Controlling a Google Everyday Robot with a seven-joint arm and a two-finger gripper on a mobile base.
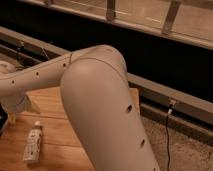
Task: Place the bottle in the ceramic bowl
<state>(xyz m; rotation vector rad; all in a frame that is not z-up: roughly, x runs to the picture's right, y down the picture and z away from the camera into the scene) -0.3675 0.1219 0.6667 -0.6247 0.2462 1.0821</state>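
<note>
1. Gripper. Far left, at the end of the arm, high over the left edge of the table. It hung well above and a little left of the bottle's cap end. It was part open. Nothing was seen held in it.

2. Bottle. Lower left, lying flat on the table with its cap towards the gripper and its base towards the near edge. Slim, whitish, with a light label carrying small dark marks. It lay free, with nothing touching it.
   Handling, as judged: light, thin plastic that would give a little under pressure, smooth and round enough to roll or slip. Best held across the labelled middle, squarely over its long axis. The cap end is narrower and the less sure hold.

3. Table. Pale wooden top, running from the left edge behind the arm.

4. Arm. Large pale elbow and upper link filling the centre and hiding much of the table.

5. Bowl. Not in view. Probably behind the arm, though this could not be confirmed.

6. Ledge. Grey, running along behind the table, with a dark wall above it.

7. Cable. Thin and dark, hanging from the ledge to the speckled floor, right.
</note>
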